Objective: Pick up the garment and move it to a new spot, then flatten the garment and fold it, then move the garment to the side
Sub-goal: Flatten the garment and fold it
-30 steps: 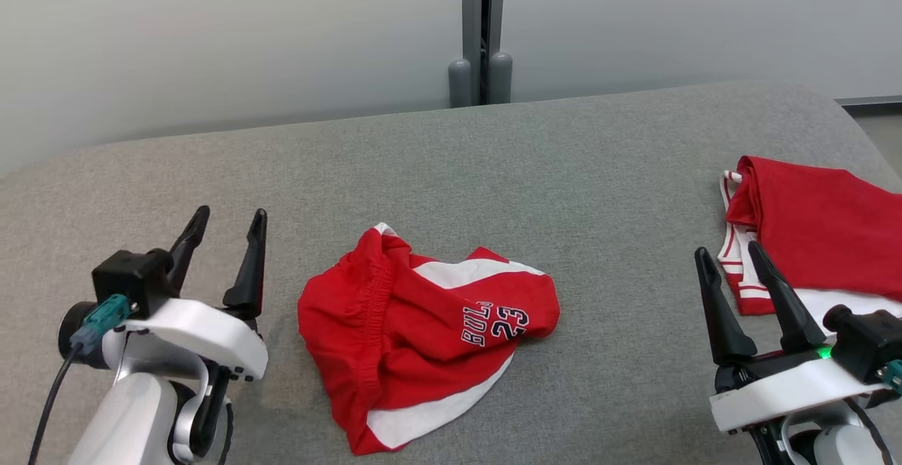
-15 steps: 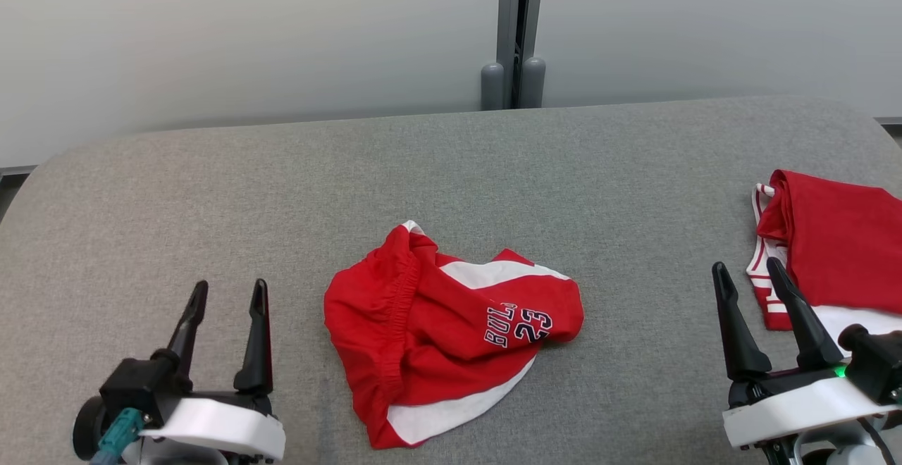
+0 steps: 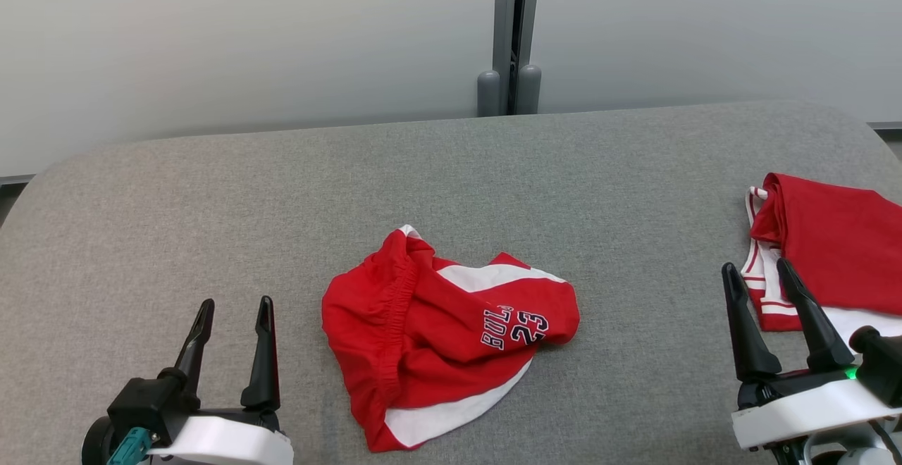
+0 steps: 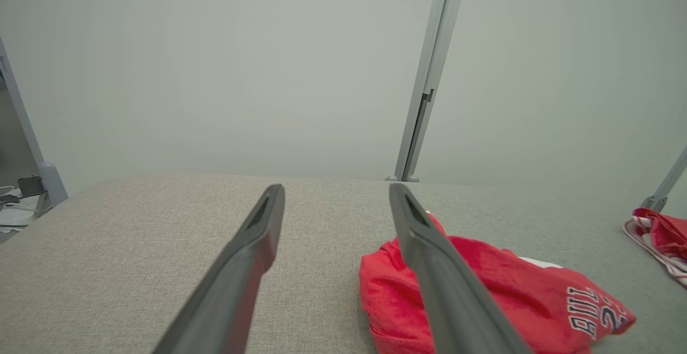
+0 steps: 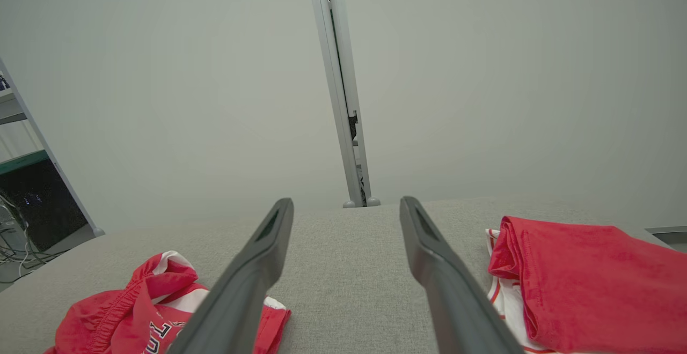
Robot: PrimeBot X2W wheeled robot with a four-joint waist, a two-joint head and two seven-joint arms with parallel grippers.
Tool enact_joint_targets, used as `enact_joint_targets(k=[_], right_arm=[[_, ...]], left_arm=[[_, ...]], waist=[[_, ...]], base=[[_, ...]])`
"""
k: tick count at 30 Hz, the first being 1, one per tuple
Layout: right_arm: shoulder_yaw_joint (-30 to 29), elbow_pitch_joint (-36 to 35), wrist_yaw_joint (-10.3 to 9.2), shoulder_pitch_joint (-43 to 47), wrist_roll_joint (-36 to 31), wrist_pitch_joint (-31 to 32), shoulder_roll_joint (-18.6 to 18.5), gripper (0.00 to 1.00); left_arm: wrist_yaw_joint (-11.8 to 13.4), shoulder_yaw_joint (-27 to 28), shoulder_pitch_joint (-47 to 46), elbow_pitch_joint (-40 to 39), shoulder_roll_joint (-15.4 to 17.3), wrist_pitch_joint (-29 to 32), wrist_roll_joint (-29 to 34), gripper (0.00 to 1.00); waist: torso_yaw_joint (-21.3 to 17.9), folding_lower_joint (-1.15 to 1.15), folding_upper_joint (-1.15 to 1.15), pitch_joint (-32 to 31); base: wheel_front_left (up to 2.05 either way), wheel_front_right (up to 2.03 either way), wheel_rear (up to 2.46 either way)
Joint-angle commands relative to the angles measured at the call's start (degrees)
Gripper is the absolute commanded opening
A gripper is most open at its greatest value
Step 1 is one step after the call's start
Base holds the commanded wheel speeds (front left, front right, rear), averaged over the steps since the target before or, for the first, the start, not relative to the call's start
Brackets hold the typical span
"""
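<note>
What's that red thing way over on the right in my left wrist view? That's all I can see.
Observer: A folded red garment, lying on the table's right end.
Operator: Where's the other gripper?
Observer: The right gripper is open and empty, close by the folded garment's left edge.
Operator: What number is on the shorts?
Observer: 23; the head view shows it whole.

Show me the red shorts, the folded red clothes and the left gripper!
red shorts (image 3: 431,342), head view, middle of cloth
folded red clothes (image 3: 838,239), head view, top layer
left gripper (image 3: 235,304), head view, between its fingertips
</note>
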Motion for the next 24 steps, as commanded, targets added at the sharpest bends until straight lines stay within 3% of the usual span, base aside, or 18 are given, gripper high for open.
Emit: enact_joint_targets(k=[1,24], right_arm=[[-0.02,-0.42,0.01,-0.27,0.07,0.26,-0.43,1.0],[0.58,0.1,0.01,-0.75,0.42,-0.06,0.01,1.0]], left_arm=[[0.34,0.03,-0.03,-0.26,0.36,-0.21,0.05,1.0],[0.94,-1.22,-1.49,-1.99,0.76,1.21,-0.14,1.0]], waist=[[-0.08,0.0,0.0,0.0],[-2.12,0.0,0.0,0.55]], base=[[0.0,0.0,0.0],[0.0,0.0,0.0]])
